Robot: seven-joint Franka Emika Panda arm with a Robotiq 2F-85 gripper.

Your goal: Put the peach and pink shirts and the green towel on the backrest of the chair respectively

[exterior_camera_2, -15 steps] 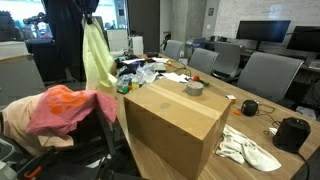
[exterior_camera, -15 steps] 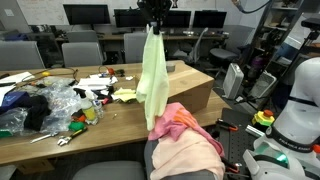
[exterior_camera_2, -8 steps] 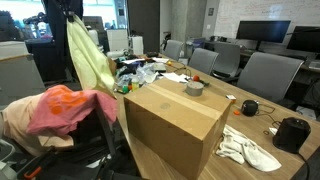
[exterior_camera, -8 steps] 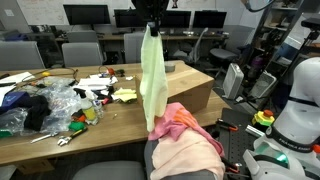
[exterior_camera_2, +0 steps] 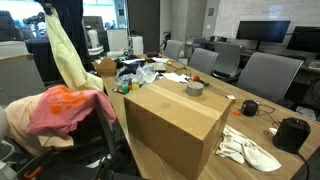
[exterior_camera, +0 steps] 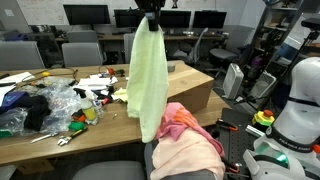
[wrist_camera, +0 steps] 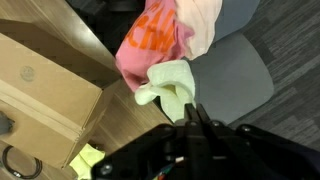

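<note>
My gripper (exterior_camera: 150, 17) is shut on the top edge of the green towel (exterior_camera: 147, 80) and holds it hanging in the air above the chair. The towel also shows in an exterior view (exterior_camera_2: 65, 55) and in the wrist view (wrist_camera: 172, 85), pinched between the fingers (wrist_camera: 190, 112). The pink shirt (exterior_camera: 178, 122) lies draped over the peach shirt (exterior_camera: 190, 155) on the chair's backrest. In an exterior view the pink shirt (exterior_camera_2: 68, 110) covers the peach shirt (exterior_camera_2: 18, 122). In the wrist view the pink shirt (wrist_camera: 150, 40) and the peach shirt (wrist_camera: 205, 25) lie below me beside the grey seat (wrist_camera: 235, 75).
A large cardboard box (exterior_camera_2: 175, 120) stands on the wooden table (exterior_camera: 60, 130) close to the chair. Clutter and plastic bags (exterior_camera: 50, 105) lie on the table. A white cloth (exterior_camera_2: 250, 148), a tape roll (exterior_camera_2: 195, 88) and office chairs (exterior_camera_2: 265, 75) are around.
The towel has swung and spread wider as my gripper carried it sideways over the chair; in one exterior view it moved leftwards. The shirts have not moved.
</note>
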